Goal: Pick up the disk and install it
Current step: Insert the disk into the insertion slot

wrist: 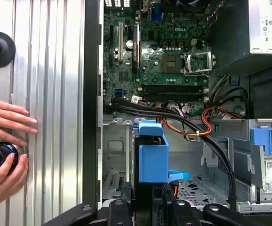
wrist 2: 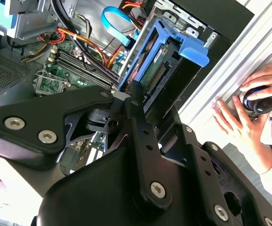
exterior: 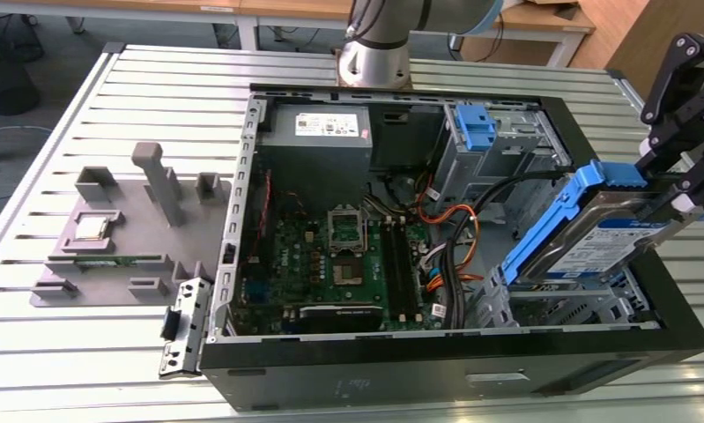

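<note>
Gripper [wrist: 148,207] is clamped on the disk [exterior: 581,242]. Disk hangs tilted above the drive cage [exterior: 563,308] at 3 o'clock inside the open case [exterior: 446,361], beside the motherboard [exterior: 328,256]. A person's hands [wrist: 6,122] rest on the table [wrist: 46,94] in both wrist views; the exterior view shows a grey fixture [exterior: 116,238] at the case's 9 o'clock.

Tilted disk [exterior: 581,242] over case's [exterior: 446,352] drive cage [exterior: 587,304]
</note>
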